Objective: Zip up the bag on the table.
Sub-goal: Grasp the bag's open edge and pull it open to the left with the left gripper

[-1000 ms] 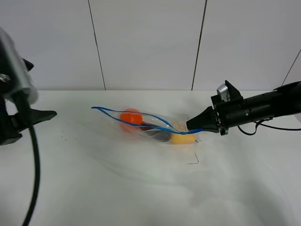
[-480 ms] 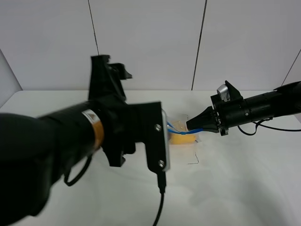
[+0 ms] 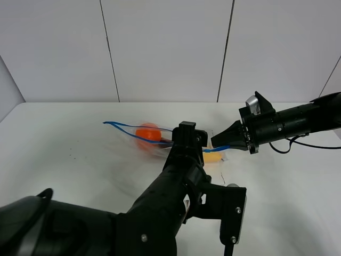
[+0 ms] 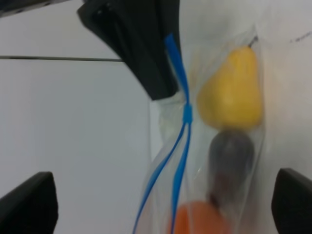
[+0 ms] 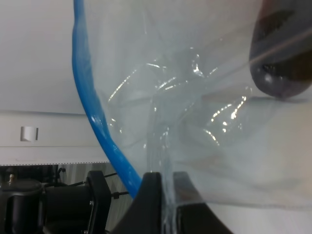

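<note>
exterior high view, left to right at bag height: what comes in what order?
Free end of the blue zipper strip → orange fruit → far end of the left arm → right gripper, shut on the bag → right arm. Left out: yellow fruit, overlaps the gripper tip.

The bag (image 3: 139,140) lies on the table (image 3: 287,192), with three fruits (image 4: 229,97) in a row inside it. The right gripper (image 3: 216,141) sits at the bag's right end. The left gripper (image 3: 189,140) stands over the bag's middle, its arm in front of the bag.

Black arms (image 3: 160,213), silver screws (image 3: 237,210), cable (image 3: 319,143), tapered right end effector (image 3: 214,142)
</note>
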`<state>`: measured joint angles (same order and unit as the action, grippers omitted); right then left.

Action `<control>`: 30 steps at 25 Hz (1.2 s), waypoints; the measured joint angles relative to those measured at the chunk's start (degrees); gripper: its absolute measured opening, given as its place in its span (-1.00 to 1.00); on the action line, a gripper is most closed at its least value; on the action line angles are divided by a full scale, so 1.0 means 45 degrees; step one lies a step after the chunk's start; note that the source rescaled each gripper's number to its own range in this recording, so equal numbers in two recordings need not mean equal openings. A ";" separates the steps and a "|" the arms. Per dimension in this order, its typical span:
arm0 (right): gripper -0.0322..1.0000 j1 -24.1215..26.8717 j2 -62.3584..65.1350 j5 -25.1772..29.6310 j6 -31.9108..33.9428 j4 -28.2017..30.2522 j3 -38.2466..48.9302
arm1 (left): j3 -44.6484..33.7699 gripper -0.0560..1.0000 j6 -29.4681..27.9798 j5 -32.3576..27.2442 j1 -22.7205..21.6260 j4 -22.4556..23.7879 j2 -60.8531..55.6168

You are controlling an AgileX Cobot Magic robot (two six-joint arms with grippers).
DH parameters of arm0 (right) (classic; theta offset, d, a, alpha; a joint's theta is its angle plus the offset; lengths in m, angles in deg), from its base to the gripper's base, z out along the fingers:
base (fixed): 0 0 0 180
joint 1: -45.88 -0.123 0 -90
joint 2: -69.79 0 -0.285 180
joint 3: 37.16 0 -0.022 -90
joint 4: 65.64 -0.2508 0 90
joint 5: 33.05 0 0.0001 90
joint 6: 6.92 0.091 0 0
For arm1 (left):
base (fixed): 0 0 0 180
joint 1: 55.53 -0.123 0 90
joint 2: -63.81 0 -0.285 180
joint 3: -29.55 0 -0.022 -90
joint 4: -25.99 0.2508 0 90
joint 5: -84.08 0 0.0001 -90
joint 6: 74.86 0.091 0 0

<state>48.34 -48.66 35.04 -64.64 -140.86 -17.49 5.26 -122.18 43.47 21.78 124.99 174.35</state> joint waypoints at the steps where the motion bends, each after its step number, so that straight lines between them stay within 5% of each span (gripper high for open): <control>1: -0.93 0.0000 0.0000 0.0012 0.0000 0.0010 0.0000 | 0.0243 0.80 -0.0115 0.0016 0.0000 0.0011 0.0235; 11: -0.93 0.0000 0.0000 0.0089 0.0039 0.0049 0.0000 | 0.2177 0.67 -0.0295 -0.0096 -0.0157 0.0096 0.2290; 26: -0.93 0.0000 0.0000 0.0119 0.0044 0.0151 0.0000 | 0.2459 0.62 -0.0295 0.0021 -0.1164 0.0108 0.2466; 30: -0.93 0.0000 0.0000 0.0130 0.0044 0.0155 0.0000 | 0.2459 0.36 -0.0295 0.0180 -0.1164 0.0108 0.2466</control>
<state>48.34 -48.66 35.63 -64.45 -140.16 -17.49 16.32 -123.50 44.28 16.54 125.48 185.44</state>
